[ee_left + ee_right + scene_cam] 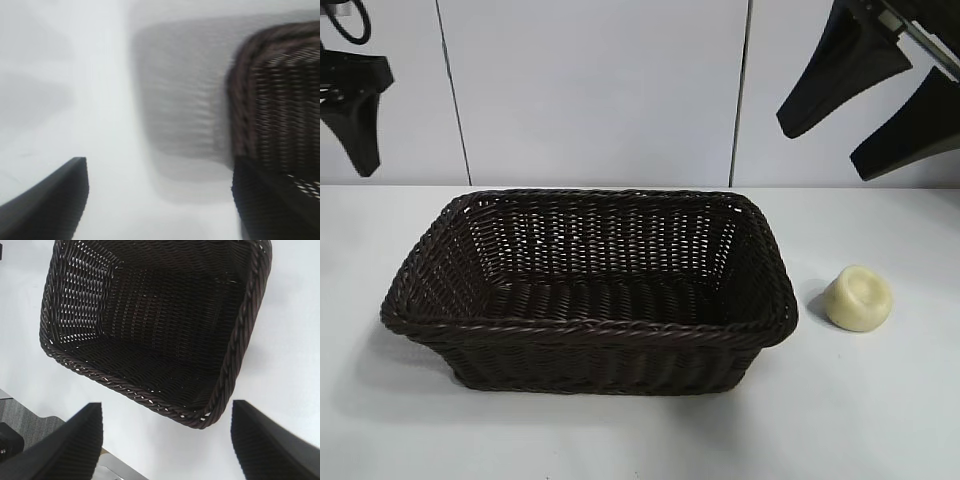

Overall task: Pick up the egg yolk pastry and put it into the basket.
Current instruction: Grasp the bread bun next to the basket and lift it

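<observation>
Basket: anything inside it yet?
Nothing visible inside the basket: exterior and right wrist views show only bare weave on its floor and far walls. The near wall's inner face is hidden. The egg yolk pastry sits outside, on the table.

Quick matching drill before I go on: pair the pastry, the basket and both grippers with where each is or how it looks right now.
Things:
1. small pale cream-yellow domed pastry
2. dark brown woven wicker basket
3. left gripper
4. right gripper

Descriptions:
A. open, raised at upper left of exterior view
B. empty, mid-table
C. on the table, right of the basket
D. open, raised above the pastry's side

Pairs: 1-C, 2-B, 3-A, 4-D
</observation>
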Controlling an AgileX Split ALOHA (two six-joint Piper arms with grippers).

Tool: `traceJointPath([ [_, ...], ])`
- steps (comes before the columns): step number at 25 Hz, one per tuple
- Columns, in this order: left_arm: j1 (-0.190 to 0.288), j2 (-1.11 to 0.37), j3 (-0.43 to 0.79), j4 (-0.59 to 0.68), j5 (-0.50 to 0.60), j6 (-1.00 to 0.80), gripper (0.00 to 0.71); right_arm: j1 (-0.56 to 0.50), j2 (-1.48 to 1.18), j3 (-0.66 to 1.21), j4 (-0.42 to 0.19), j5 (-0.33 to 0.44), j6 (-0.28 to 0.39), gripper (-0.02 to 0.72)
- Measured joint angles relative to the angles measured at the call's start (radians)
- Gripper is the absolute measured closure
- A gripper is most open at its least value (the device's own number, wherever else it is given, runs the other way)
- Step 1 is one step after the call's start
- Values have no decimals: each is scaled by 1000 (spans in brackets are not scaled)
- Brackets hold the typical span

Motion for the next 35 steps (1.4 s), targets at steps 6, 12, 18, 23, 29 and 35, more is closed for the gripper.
traceJointPath([
  [6,0,0,0,0,87,-2,137,0,0,0,0,0,0,185],
  [12,0,-69,0,0,98,-2,139,0,0,0,0,0,0,185],
  [18,1,-265,32,0,107,-3,139,0,0,0,0,0,0,185],
  [23,1,-501,134,0,116,-3,139,0,0,0,0,0,0,185],
  [29,1,-823,300,0,128,-3,139,0,0,0,0,0,0,185],
  [35,1,-1133,489,0,139,-3,139,0,0,0,-1,1,0,185],
])
